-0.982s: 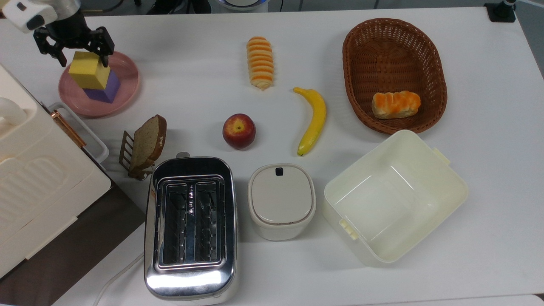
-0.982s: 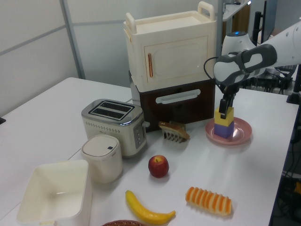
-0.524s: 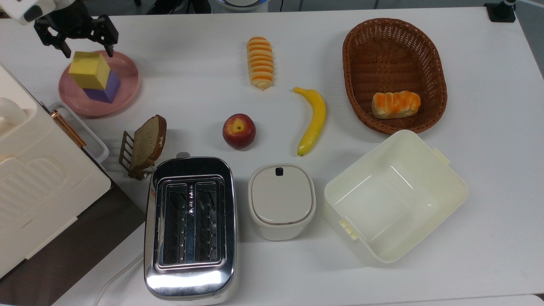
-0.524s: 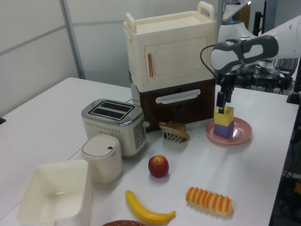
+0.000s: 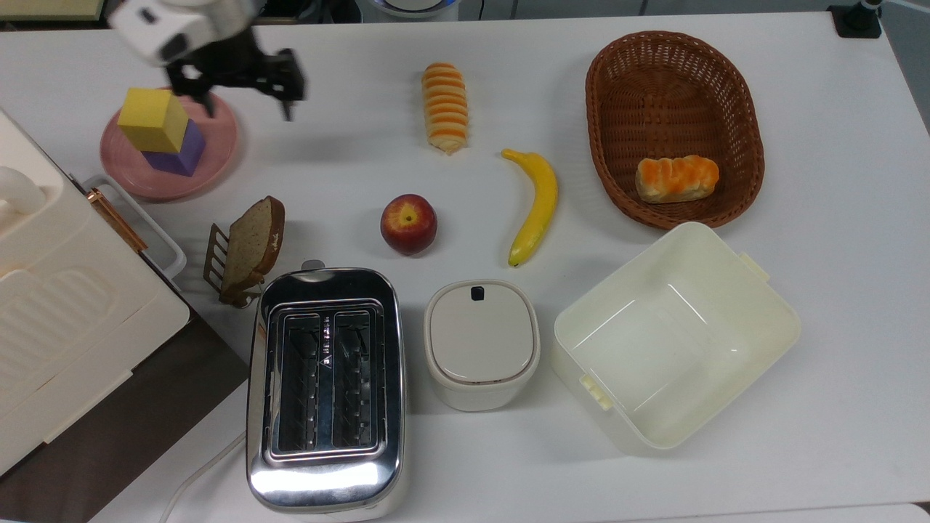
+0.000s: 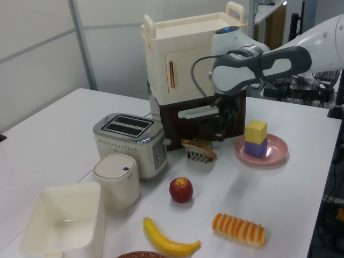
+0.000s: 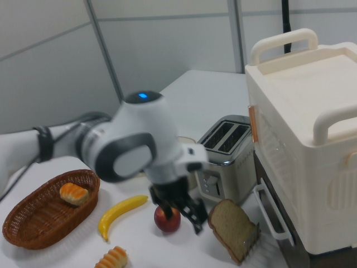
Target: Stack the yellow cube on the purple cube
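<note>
Spread and empty, my black two-finger claw point(image 5: 245, 83) hangs right of the round pink plate point(image 5: 218, 156) in the top view, where the matte yellow cube point(image 5: 151, 118) sits on the violet cube point(image 5: 182, 154); stacking looks finished, so I'd only retreat. From the left view, the white table point(image 6: 279, 199) fronts grey wall panels.

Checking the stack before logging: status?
Gripper open, empty, off to the top view's right of the pink plate. Yellow cube sits on purple cube, slightly offset. Nothing in the way.
</note>
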Available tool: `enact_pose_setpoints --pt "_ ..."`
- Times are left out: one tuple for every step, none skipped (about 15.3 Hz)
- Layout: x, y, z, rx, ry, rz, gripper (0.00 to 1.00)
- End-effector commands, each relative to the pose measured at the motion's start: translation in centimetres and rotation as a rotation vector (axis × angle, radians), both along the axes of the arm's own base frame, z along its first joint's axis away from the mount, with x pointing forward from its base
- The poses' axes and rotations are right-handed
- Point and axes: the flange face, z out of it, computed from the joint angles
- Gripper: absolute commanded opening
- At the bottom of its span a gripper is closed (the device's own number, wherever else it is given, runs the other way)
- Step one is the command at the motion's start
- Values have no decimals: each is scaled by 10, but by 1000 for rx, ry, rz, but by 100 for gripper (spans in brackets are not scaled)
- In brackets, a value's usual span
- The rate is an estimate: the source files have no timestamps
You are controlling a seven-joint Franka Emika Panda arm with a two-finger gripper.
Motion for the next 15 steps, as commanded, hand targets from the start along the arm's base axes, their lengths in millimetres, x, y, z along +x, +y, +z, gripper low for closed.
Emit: enact_pose_setpoints --pt "-10 63 36 -17 5 -24 100" --pt "-12 88 45 -45 20 -28 100" --pt "-14 101 52 -57 32 -24 100" --pt "-17 111 61 -57 41 -9 100" --pt "-18 114 69 -53 30 -2 100" --pt "-20 118 76 -47 15 3 100" --pt "-18 126 83 -47 1 18 100" --pt "-17 131 90 -49 -5 23 100" --pt "-15 132 101 -51 -7 23 100" --pt "-14 132 110 -49 -7 17 100" --pt "-14 131 117 -44 -5 11 100" --pt "-16 132 124 -43 0 8 100" --pt "-17 131 131 -43 6 7 100" --pt "-19 131 137 -41 12 4 100" --pt "-20 131 140 -39 8 4 100"
